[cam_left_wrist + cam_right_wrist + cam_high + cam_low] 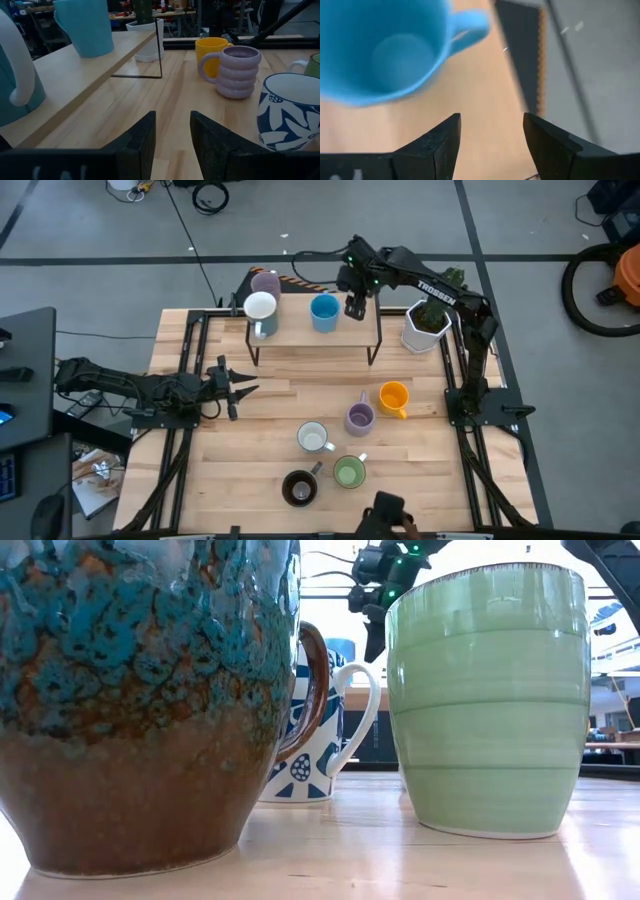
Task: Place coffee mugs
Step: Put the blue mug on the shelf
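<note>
Right gripper [356, 308]: poised above the shelf's right end, just beside the blue mug [324, 312]; fingers parted with a clear gap, nothing between them. Judged to have the blue mug set down and free, though whether it is leaving cannot be told.

Left gripper [238, 389]: idle well above the table's left side, fingers a little apart, empty.

Near edge of table:
- Brown mug [300, 488]: squat, bulbous, mottled teal-and-rust glaze over brown, glossy.
- Green mug [349, 472]: pale, straight-walled with faint turned ridges, dark rim line; just beside the brown mug.

Table centre:
- White mug [314, 438]: blue leaf pattern, looped handle, smooth glaze.
- Lilac mug [360, 418]: stacked-ring body, matt finish.
- Orange mug [394, 398]: plain cylinder, yellow-orange, close beside the lilac one.
These five stand upright and loosely clustered on the bare planks, judged to be waiting their turn for the shelf.

Table [270, 410]: pale wood planks, black metal frame at both sides.

Far side:
- Shelf [300, 332]: light wooden board on thin black wire legs, raised above the table. Carries three mugs in a row: blue mug toward the right, second white mug [260, 308] at the left with a teal lower body, second lilac mug [266, 283] behind it at the far left corner.
- Cactus pot [425, 326]: white, faceted, green plant; stands off the shelf's right end, near the table's far right corner.

Shelf's right end is bare, judged room for more mugs.
</note>
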